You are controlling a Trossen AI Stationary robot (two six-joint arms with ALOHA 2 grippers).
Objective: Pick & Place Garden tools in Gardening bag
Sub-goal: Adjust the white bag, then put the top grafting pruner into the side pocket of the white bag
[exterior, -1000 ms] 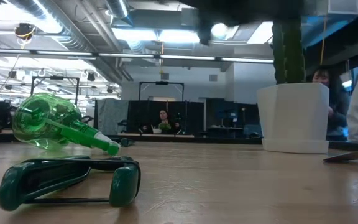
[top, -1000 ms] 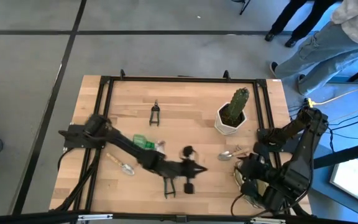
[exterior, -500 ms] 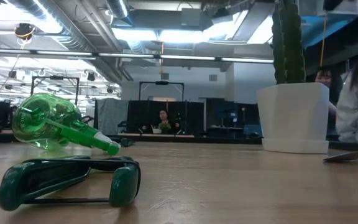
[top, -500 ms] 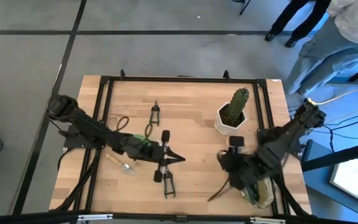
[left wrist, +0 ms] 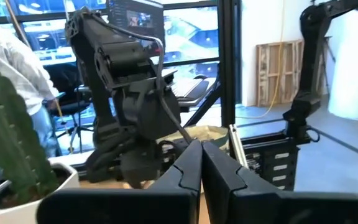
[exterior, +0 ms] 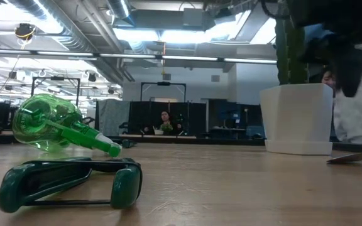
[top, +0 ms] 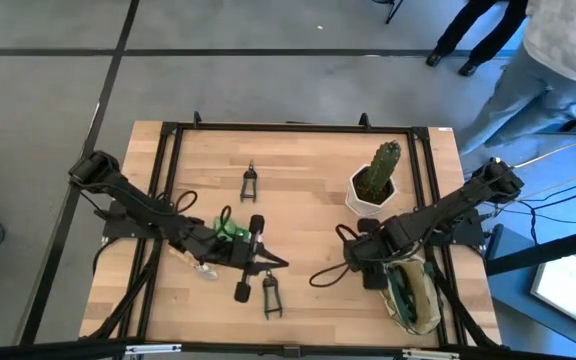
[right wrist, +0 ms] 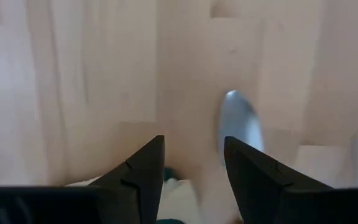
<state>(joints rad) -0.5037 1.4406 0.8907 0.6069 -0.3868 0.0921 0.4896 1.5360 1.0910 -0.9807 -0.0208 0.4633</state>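
while both claws hover over the wooden table, left claw pressed together, right claw spread.

The left arm stretches from the left edge of the high view toward the lower middle, bent at the elbow, its wrist level. The left gripper points right, fingers pressed together. The right arm comes in from the right edge, folded low toward the centre-right. The right gripper faces down, its fingers parted, nothing between them.
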